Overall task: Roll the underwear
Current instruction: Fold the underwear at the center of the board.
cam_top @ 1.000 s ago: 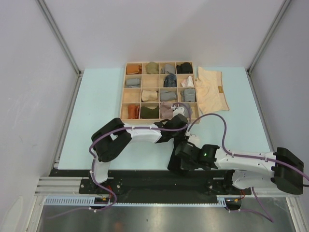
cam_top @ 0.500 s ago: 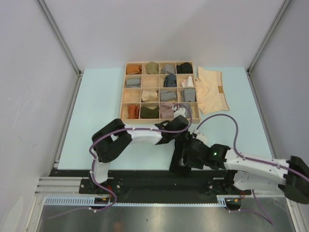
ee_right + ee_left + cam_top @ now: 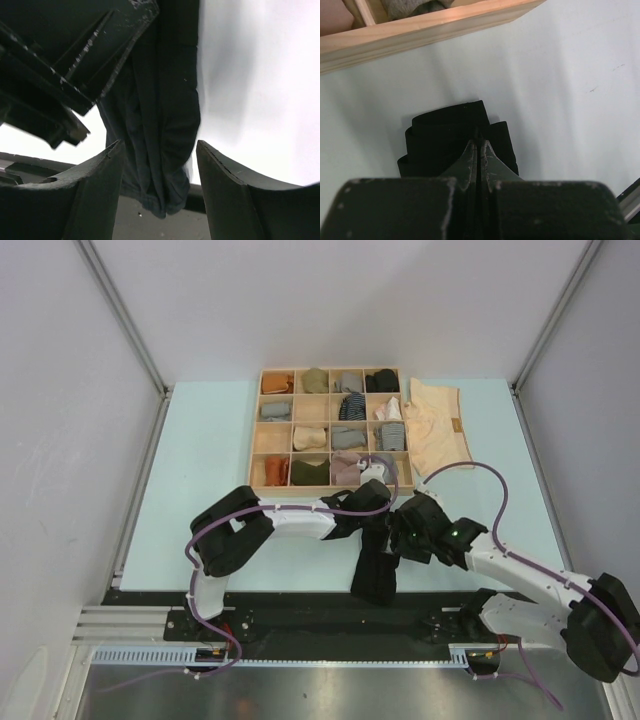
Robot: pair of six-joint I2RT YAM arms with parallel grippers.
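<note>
The black underwear (image 3: 374, 572) lies as a long folded strip on the table, its near end hanging over the front edge. My left gripper (image 3: 372, 512) is shut on its far end; in the left wrist view the closed fingertips (image 3: 478, 142) sit on the black cloth (image 3: 445, 130). My right gripper (image 3: 396, 540) is open just right of the strip. In the right wrist view the black underwear (image 3: 165, 130) hangs between its spread jaws (image 3: 160, 145) without touching them. The cream underwear (image 3: 438, 432) with its tan label lies flat beside the tray.
A wooden tray (image 3: 257, 430) of small compartments holds several rolled cloth bundles, among them a rust-orange one (image 3: 277, 384) in the far left cell. Its near wall (image 3: 420, 32) is close beyond the left gripper. The table's front edge and black rail (image 3: 300, 610) run just below the strip.
My right gripper has opened, let go of the black underwear and drawn back up and to the right. The left gripper has stayed shut in place.
</note>
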